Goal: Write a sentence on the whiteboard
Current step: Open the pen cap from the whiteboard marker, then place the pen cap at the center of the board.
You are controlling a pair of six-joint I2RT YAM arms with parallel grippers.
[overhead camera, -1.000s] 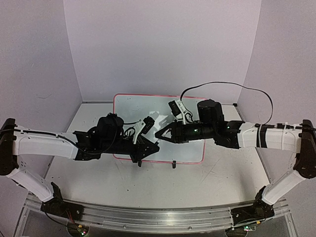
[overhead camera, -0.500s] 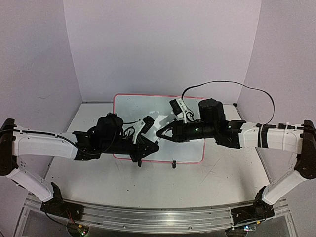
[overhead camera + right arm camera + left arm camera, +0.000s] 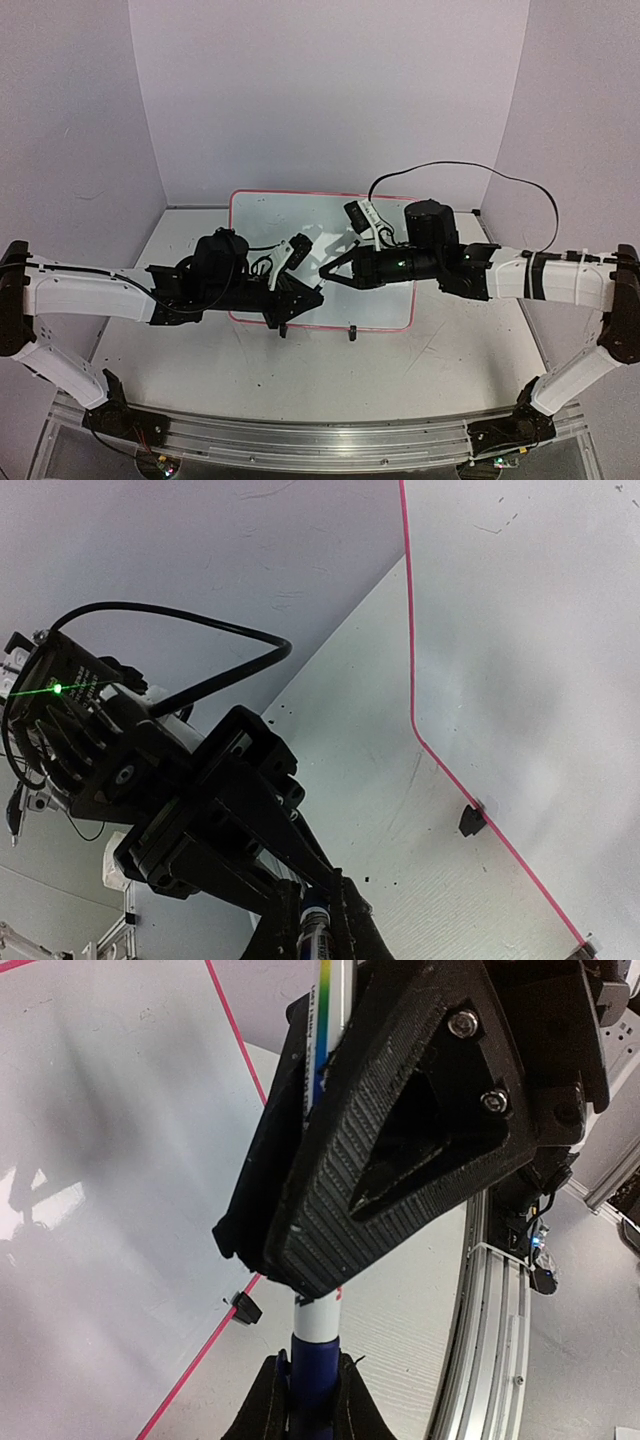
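Marker (image 3: 320,1322) over whiteboard (image 3: 300,215) — left tool (image 3: 316,297) clamps it, right tool (image 3: 312,925) pinches its blue cap (image 3: 308,1355)

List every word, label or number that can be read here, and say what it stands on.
None can be read.
Fine print beside the rainbow stripe on the marker: too small and blurred to read.
No writing shows on the whiteboard.
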